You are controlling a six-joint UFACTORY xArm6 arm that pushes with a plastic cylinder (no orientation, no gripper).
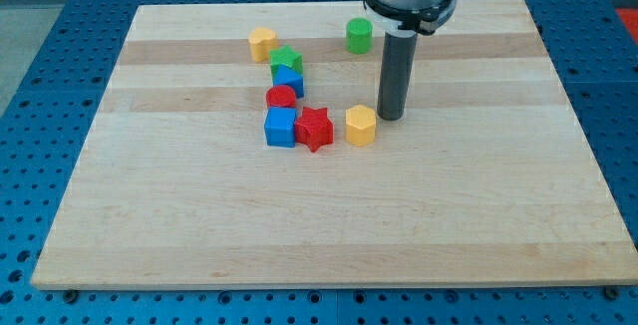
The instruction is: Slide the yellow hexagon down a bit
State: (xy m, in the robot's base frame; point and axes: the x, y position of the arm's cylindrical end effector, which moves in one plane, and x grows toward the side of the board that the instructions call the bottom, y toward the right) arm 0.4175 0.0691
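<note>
Lab: blue perforated bench (60,66)

A broad silver-grey metal collar caps the arm, ringed below by a black clamp band with small lugs; beneath it runs a straight, smooth, dark grey rod; my tip (391,117) ends blunt and flat.

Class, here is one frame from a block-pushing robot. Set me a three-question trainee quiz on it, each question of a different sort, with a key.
1. True or false: my tip sits just to the view's right of the yellow hexagon.
2. Which block lies nearest the view's top? A) green cylinder B) red star C) blue cube
3. Fill in: the red star lies between the blue cube and the ____ hexagon.

Key: 1 true; 2 A; 3 yellow.
</note>
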